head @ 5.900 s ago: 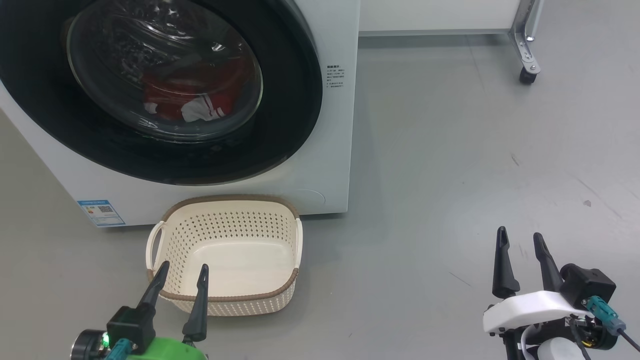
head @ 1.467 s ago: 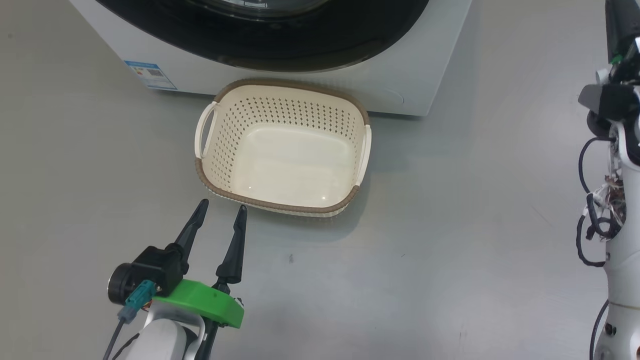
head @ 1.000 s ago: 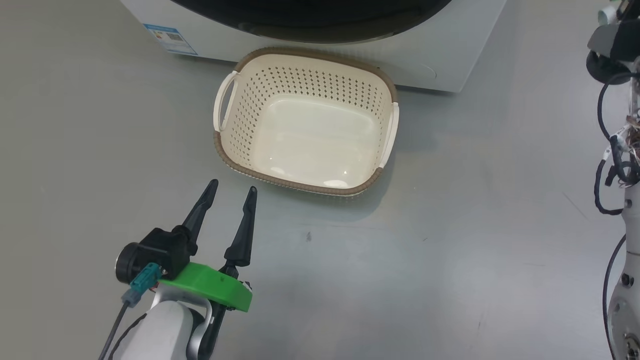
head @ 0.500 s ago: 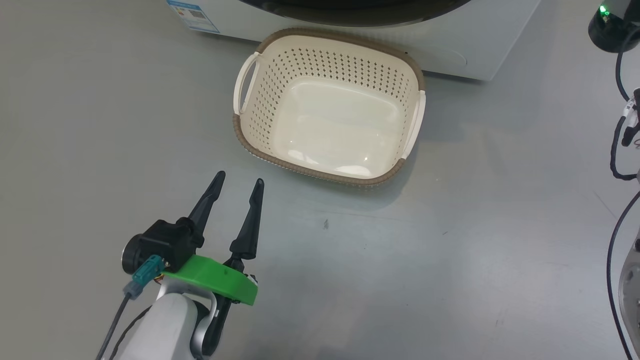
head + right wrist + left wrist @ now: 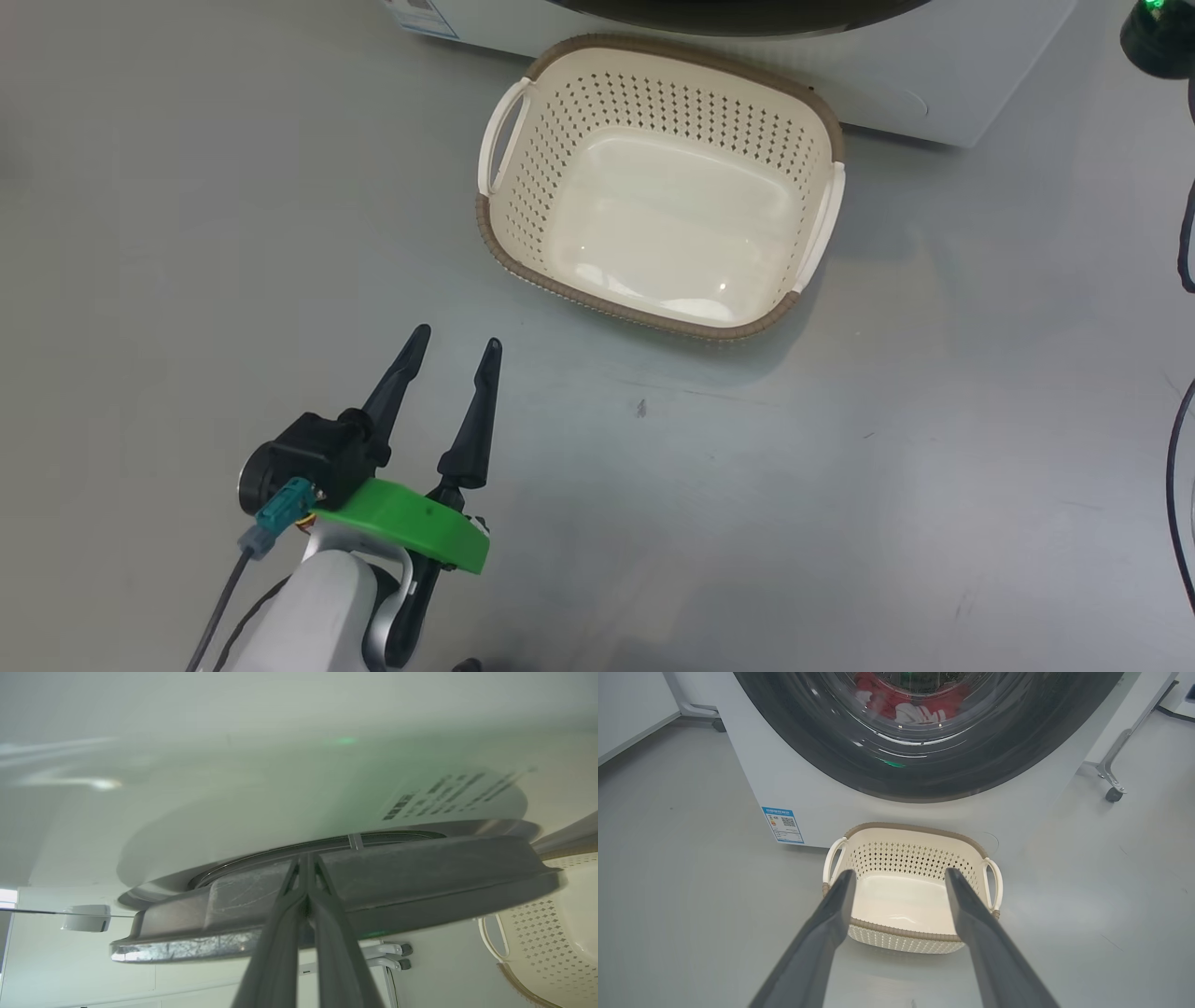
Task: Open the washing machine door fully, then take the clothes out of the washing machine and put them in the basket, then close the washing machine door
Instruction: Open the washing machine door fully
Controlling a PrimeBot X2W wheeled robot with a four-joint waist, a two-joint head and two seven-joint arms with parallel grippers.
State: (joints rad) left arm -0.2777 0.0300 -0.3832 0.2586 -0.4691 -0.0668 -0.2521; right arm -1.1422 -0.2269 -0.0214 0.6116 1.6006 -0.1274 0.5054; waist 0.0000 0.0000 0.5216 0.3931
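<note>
In the head view the left gripper (image 5: 457,338) sits at the lower left over the grey floor (image 5: 840,485). Its pale forearm rises from the bottom edge, and its two dark fingers stand spread apart with nothing between them, pointing up and slightly right toward the basket (image 5: 523,187). The basket is empty and stands just in front of the washing machine (image 5: 971,103).

The left wrist view looks along the parted fingers (image 5: 817,942) at the basket (image 5: 915,828), which lies beyond their tips. Behind it stands the washing machine (image 5: 808,779) with a blue sticker (image 5: 783,825) at its lower corner. The clothes (image 5: 920,707) (red with white patches) lie inside the drum, behind the glass of the washing machine door (image 5: 971,765).

In the right wrist view the right gripper (image 5: 306,861) has its fingers pressed together and holds nothing. It reaches up to the edge of the washing machine door (image 5: 420,872), seen edge-on, where it meets the white front of the washing machine (image 5: 233,788). Whether the tips touch the door cannot be told.
</note>
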